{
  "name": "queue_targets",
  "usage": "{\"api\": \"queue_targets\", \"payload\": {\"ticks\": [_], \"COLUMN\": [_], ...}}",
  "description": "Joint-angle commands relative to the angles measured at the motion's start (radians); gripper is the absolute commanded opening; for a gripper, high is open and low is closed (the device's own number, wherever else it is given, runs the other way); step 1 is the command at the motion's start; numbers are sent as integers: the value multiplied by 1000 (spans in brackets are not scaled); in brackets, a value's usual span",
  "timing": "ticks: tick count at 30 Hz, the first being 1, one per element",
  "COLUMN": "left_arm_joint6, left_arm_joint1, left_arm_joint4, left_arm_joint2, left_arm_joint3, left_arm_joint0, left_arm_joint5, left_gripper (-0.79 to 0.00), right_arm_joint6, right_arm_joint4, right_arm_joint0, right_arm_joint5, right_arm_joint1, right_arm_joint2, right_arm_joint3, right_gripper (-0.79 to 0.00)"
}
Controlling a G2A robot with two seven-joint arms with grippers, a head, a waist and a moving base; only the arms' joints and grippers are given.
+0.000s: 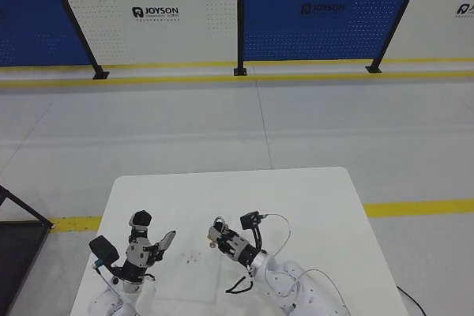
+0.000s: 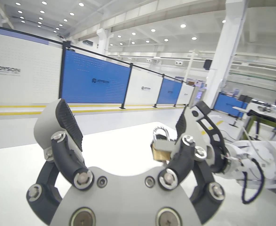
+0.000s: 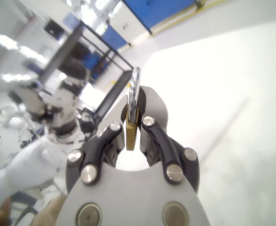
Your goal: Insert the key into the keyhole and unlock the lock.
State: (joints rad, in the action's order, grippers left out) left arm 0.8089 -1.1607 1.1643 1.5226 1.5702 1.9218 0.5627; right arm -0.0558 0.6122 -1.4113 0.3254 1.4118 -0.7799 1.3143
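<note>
Right wrist view: the right tool (image 3: pixel 135 99) is closed flat on both faces of the small brass padlock (image 3: pixel 131 135). It grips at the top of the brass body, where the steel shackle (image 3: pixel 135 83) enters. The shackle loop stands out past the fingertips, and the lower brass end hangs free toward the tool's palm. This hold probably serves to keep the body from turning while the key sits in its lower end; the keyhole itself cannot be made out.

Left wrist view: the left tool (image 2: pixel 122 109) is spread wide, with nothing between its ribbed black pads (image 2: pixel 68 121). It stands well clear to the left of the padlock (image 2: pixel 160 155), probably having let go of the key.

Top view: both tools (image 1: pixel 154 231) (image 1: pixel 221 237) are above the near part of the white counter (image 1: pixel 300 197), and the padlock (image 1: pixel 216 234) is held between the arms. A few dark specks (image 1: pixel 193 255) lie on the counter nearby, too small to identify.

The padlock has a yellow brass body, narrow when seen edge-on. Its polished shackle looks seated in the body, so it is judged locked.
</note>
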Motion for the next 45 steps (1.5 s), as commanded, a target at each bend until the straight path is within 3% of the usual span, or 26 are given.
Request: {"api": "queue_targets", "payload": {"ticks": [1,8,13,14,15,18,19,22,28,34,45], "left_arm_joint6": [-8,-11,-11,-11,-11,-11,-11,-11,-11,-11,-11], "left_arm_joint1": [3,4,4,4,4,4,4,4,4,4,4], "left_arm_joint4": [-19,-35,-35,-35,-35,-35,-35,-35,-35,-35,-35], "left_arm_joint2": [27,36,36,36,36,36,36,36,36,36,36], "left_arm_joint3": [-8,-16,-16,-16,-16,-16,-16,-16,-16,-16,-16], "left_arm_joint0": [11,17,17,17,17,17,17,17,17,17,17], "left_arm_joint5": [18,31,31,31,31,31,31,31,31,31,31], "left_gripper": [0,0,0,0,0,0,0,0,0,0,0], "right_arm_joint6": [-50,-178,-174,-172,-170,-169,-171,-172,-158,-128,-113], "right_arm_joint4": [-4,6,32,37,39,59,71,96,179,311,516], "right_arm_joint0": [35,108,118,120,120,118,117,106,63,-41,-427], "right_arm_joint5": [-47,-157,-200,-206,-209,-222,-228,-240,-269,-291,-64], "right_arm_joint1": [17,63,75,76,77,77,76,70,44,-13,-149], "right_arm_joint2": [50,160,182,183,183,183,183,178,139,30,-362], "right_arm_joint3": [-35,-131,-155,-157,-157,-151,-145,-119,-26,174,678], "right_gripper": [-785,-785,-785,-733,-591,-385,-172,0,0,0,0]}}
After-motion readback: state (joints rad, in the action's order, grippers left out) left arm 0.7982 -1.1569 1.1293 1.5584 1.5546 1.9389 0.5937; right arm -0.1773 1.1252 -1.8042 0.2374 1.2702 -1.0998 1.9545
